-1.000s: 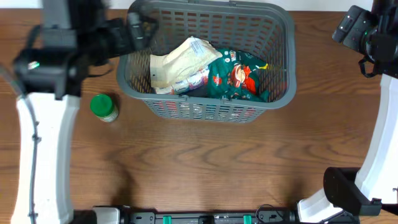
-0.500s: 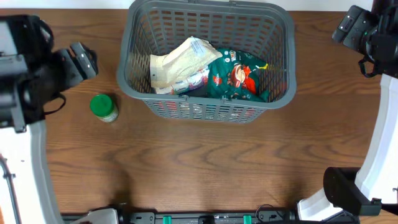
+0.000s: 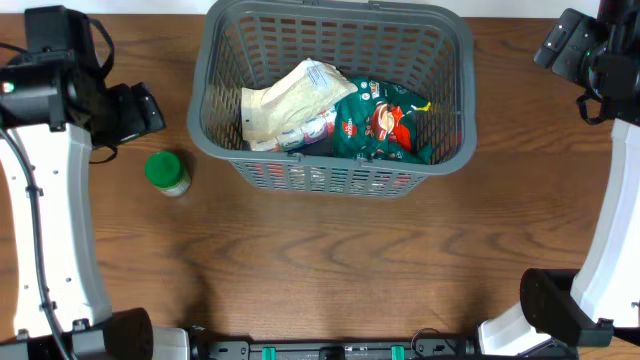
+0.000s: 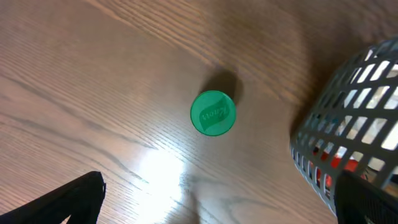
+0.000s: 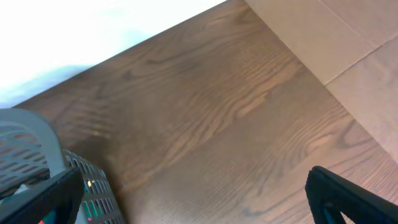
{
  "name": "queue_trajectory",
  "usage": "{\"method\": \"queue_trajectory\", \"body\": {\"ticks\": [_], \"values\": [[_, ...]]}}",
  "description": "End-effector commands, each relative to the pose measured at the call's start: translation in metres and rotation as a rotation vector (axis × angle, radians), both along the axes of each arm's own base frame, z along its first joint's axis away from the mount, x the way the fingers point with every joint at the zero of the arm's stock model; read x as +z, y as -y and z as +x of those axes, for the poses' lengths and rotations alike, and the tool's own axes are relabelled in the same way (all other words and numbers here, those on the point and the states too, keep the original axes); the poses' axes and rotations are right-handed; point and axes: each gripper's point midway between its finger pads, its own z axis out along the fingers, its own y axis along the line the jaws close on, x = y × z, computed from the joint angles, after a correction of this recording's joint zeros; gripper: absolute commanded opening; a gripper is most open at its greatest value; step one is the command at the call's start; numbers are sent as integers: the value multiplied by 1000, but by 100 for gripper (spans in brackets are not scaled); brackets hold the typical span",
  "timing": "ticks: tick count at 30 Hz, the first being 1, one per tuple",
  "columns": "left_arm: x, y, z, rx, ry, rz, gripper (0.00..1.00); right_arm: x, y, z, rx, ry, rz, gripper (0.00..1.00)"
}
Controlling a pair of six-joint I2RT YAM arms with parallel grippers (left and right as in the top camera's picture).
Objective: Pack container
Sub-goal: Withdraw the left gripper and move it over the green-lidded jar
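- The left gripper (image 4: 224,200) is seen released: in the left wrist view its two dark fingers sit wide apart at the bottom corners, with nothing between them.
- Just ahead of it a green-lidded jar (image 4: 212,113) stands upright on the wooden table (image 3: 330,270), apart from both fingers.
- The jar is judged the next thing to be packed. It looks small, rigid and smooth, so the sides under the lid would be squeezed.
- The container (image 3: 340,178) is found at the far middle of the table, with the jar near its left wall but not touching.
- A pale yellow bag (image 3: 290,105) and a green-and-red bag (image 3: 385,125) are already lying inside, overlapping in the middle.
- The container is judged stiff and light. If it has to be shifted, the thick rim would be taken, since the slotted walls could catch a fingertip.
- The right gripper (image 5: 196,200) is also seen spread and empty, held off past the container's right end over bare wood.
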Motion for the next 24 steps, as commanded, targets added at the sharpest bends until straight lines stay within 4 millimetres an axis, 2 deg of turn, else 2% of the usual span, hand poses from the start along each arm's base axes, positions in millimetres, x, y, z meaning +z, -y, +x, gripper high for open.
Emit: {"method": "queue_trajectory", "body": {"ticks": [1,7,14,24], "values": [[-13,-7,4,49,-36,-3,99,4,4,-3,-25,17,-5,99],[-37,-6,12,57,-107,-37,99,4,4,-3,-25,16,-5,99],[-83,9,24,44,-172,-148,99,4,4,-3,-25,16,-5,99],[-158,12,7,97,-262,-174,99,4,4,-3,-25,17,-5,99]]}}
